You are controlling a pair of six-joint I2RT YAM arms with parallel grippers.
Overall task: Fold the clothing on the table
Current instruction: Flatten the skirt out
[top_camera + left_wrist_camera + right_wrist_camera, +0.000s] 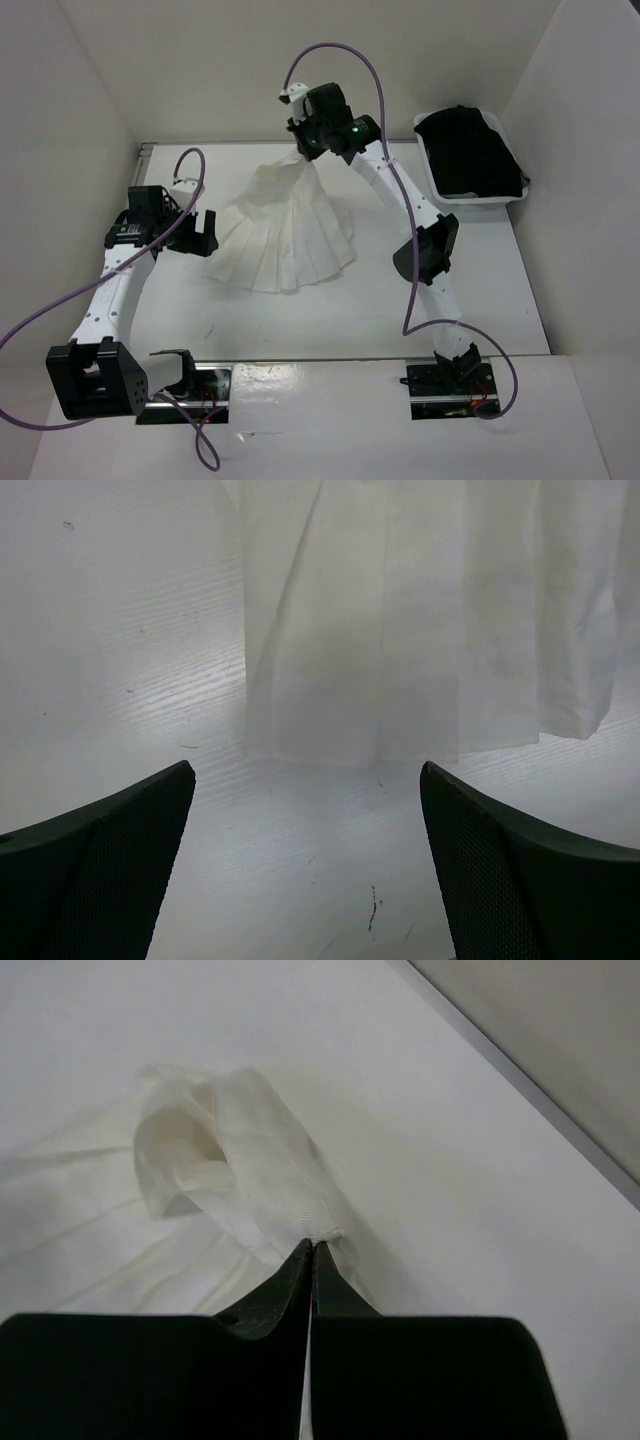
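Observation:
The clothing (285, 235), a white pleated skirt, lies fanned out on the table (380, 310), hem toward the near side. Its narrow waistband end is lifted at the far side, where my right gripper (305, 150) is shut on it. In the right wrist view the closed fingertips (312, 1247) pinch the waistband edge of the clothing (250, 1150), which curls up in a loop. My left gripper (195, 232) hovers open by the skirt's left hem corner, holding nothing. The left wrist view shows its gap (305, 790) just short of the hem edge of the clothing (400, 630).
A white plastic bin (445, 192) holding a black garment (470, 150) stands at the far right of the table. White walls enclose the far side and both flanks. A thin metal rail (146, 152) runs at the far left corner.

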